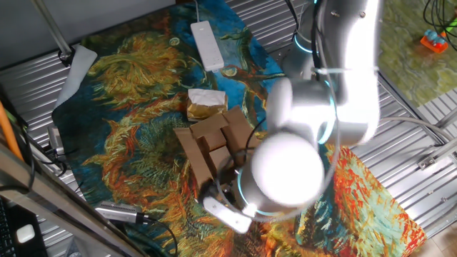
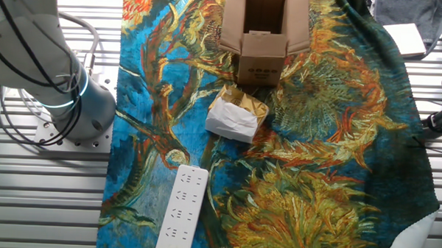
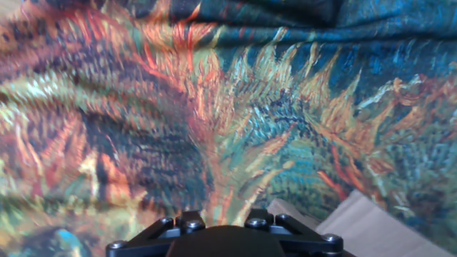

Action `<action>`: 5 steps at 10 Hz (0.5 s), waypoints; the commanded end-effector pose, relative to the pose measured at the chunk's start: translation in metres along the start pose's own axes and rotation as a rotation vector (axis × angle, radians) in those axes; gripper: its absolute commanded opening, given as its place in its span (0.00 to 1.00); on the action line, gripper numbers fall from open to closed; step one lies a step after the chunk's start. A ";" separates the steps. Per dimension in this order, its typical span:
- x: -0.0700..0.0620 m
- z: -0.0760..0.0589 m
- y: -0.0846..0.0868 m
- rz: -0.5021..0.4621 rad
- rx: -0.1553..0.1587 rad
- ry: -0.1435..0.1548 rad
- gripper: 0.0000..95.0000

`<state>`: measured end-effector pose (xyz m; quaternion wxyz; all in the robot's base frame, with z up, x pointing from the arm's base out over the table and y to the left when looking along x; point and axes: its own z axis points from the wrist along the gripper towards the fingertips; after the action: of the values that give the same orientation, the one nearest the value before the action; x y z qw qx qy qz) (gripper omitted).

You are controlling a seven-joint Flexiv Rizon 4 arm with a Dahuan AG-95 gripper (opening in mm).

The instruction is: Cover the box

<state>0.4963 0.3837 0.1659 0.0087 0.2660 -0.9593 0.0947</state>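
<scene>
— While the arm [image 1: 335, 107] hangs over the bench, where sits the box [image 2: 262, 37]?
— At 12 o'clock on the patterned cloth [image 2: 322, 179], flaps open; paper packet [image 2: 237, 117] just beside it at 6.
— Tool state?
— Fingers set partly open; cannot tell of any hold.

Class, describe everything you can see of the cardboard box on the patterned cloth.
The box is a small carton of plain brown corrugated cardboard. It stands upright and open on the painted cloth, flaps spread outward and the inside showing. A row of small dark printed marks runs across one side wall. A crumpled white-and-tan paper packet lies close beside it. In one fixed view the robot arm hides part of it; nothing visibly grips it.
</scene>
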 end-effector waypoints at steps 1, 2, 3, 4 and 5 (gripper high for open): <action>0.002 -0.002 -0.004 -0.046 0.082 0.034 0.20; 0.004 -0.005 -0.008 -0.050 0.080 0.033 0.20; 0.005 -0.005 -0.009 -0.051 0.080 0.033 0.20; 0.006 -0.004 -0.010 -0.046 0.074 0.027 0.20; 0.007 -0.003 -0.010 -0.039 0.067 0.021 0.20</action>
<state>0.4956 0.3716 0.1709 0.0135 0.2891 -0.9476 0.1353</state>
